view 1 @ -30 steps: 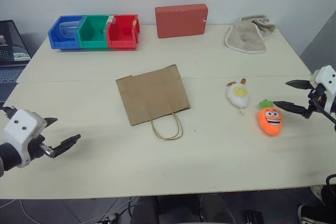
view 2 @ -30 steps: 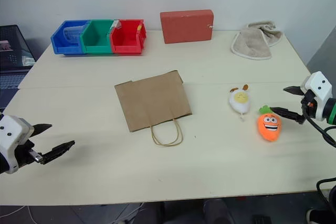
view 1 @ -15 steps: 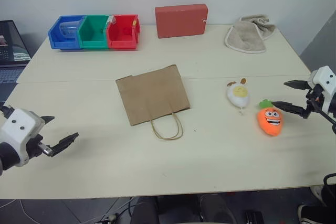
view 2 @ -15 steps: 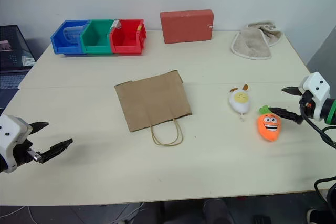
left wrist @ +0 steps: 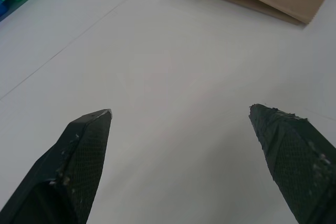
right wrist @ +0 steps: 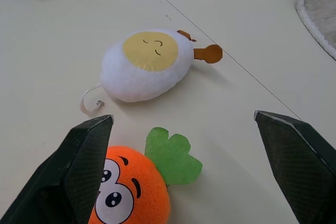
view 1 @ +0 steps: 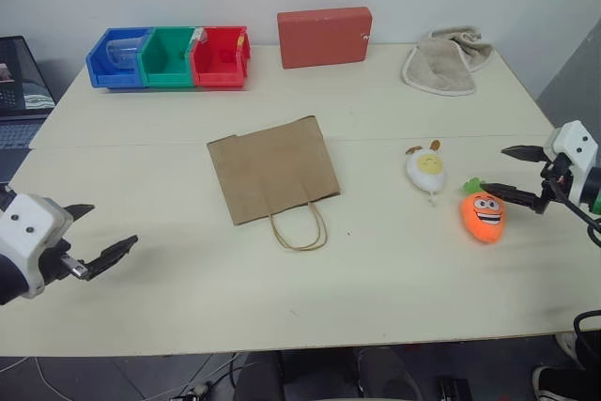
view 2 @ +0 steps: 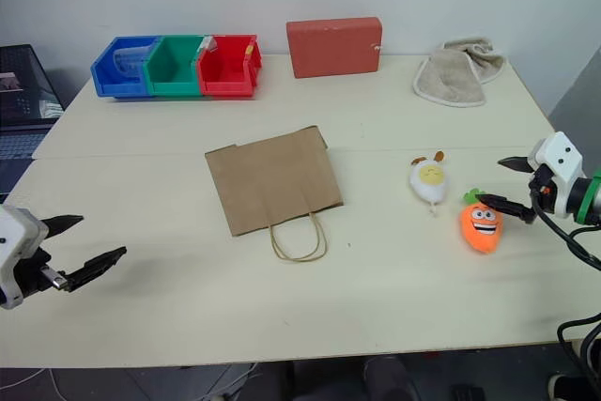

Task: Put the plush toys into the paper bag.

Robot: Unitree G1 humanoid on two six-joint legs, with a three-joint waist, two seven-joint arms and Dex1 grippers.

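Little has changed in the past second — both toys lie on the counter (view 1: 376,288): right end effector (view 1: 514,173), spread wide, beside the carrot (view 1: 483,213); left end effector (view 1: 98,235) empty; paper bag (view 1: 272,169) flat.

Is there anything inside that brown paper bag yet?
The bag lies flat on the table, so its inside is hidden. Both toys, the carrot and the egg, lie outside it.

A brown kraft paper bag (view 1: 272,168) lies flat at mid-desk, its two cord handles looped toward the near edge. To its right, well apart, a white egg plush (view 1: 426,172) lies beside a grinning orange carrot plush (view 1: 483,215), green top up.
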